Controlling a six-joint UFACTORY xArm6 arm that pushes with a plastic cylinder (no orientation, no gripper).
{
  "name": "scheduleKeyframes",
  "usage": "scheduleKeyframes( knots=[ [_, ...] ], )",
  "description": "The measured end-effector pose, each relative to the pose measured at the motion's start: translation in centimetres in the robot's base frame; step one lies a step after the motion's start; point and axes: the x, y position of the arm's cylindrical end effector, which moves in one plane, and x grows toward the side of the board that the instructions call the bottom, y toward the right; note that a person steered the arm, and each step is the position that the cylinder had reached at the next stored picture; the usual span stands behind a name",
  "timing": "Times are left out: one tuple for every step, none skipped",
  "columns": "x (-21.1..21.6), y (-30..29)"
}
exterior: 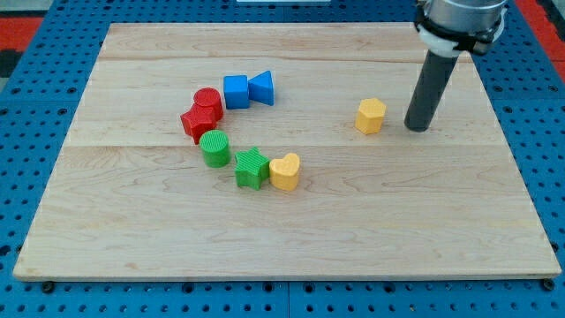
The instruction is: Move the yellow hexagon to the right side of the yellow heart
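The yellow hexagon (372,116) sits on the wooden board right of centre. The yellow heart (285,171) lies lower and to the left, touching the green star (252,168). My tip (417,127) stands on the board just right of the yellow hexagon, a small gap apart, at about the same height in the view. The dark rod rises from it toward the view's top right.
A green cylinder (214,147), two red blocks (202,112), a blue cube (236,91) and a blue triangular block (262,87) form an arc left of centre. The board's right edge (510,141) is beyond my tip.
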Motion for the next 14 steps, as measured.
scheduleKeyframes(
  knots=[
    [-2.5,-1.5],
    [-2.1,-6.9],
    [2.0,-9.6],
    [4.0,-9.6],
    [3.3,-9.6],
    [2.9,-9.9],
    [1.4,-11.7],
    [1.9,-14.5],
    [3.6,-14.4],
    [4.5,-14.1],
    [3.8,-14.0],
    [3.0,-12.9],
    [4.0,-12.7],
    [5.2,-12.7]
  ],
)
